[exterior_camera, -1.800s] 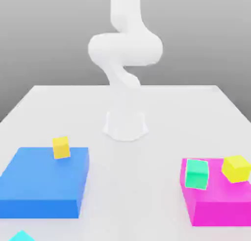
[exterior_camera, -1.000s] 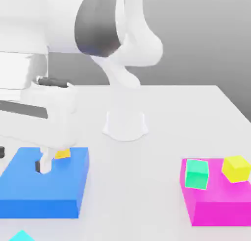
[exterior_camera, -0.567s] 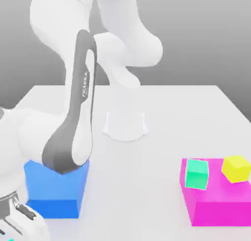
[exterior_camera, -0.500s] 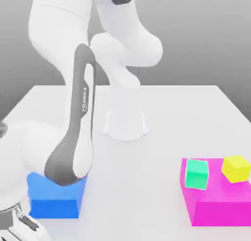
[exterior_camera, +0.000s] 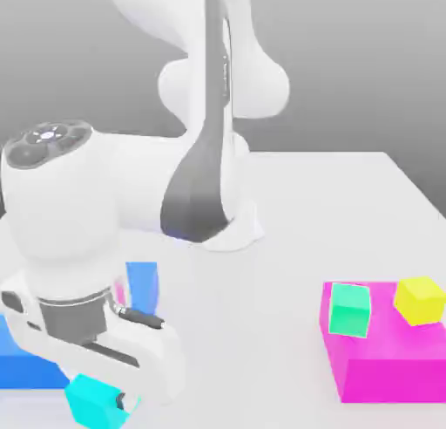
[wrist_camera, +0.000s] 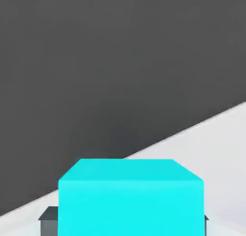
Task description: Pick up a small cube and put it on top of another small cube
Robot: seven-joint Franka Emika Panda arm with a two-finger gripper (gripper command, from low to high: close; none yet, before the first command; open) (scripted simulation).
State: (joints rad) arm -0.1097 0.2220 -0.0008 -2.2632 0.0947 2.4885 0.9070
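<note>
In the exterior view, the white arm [exterior_camera: 131, 200] bends down from the top centre of the frame toward the lower left, its wrist and hand taking up most of the left half. At the bottom left the gripper [exterior_camera: 103, 399] is closed on the small cyan cube [exterior_camera: 94, 402], which sits directly under the hand, close to the lower edge of the frame. Behind the hand, parts of the big blue block [exterior_camera: 142, 283] show at the left edge and just right of the wrist, the rest being covered by the arm. At the lower right stands the magenta block [exterior_camera: 383, 366], with the small mint-green cube [exterior_camera: 350, 309] on its top toward the left and a small yellow cube [exterior_camera: 420, 299] on its top toward the right; the two are apart from each other. All of this rests on the white table [exterior_camera: 296, 209], whose far edge meets a grey backdrop across the middle of the frame.

In the hand view, the small cyan cube [wrist_camera: 130, 196] fills the lower centre of the frame, clamped between the dark fingertips [wrist_camera: 48, 219] that show at its lower corners. Behind it the pale table surface [wrist_camera: 221, 144] slants up to the right, with dark grey background above.
</note>
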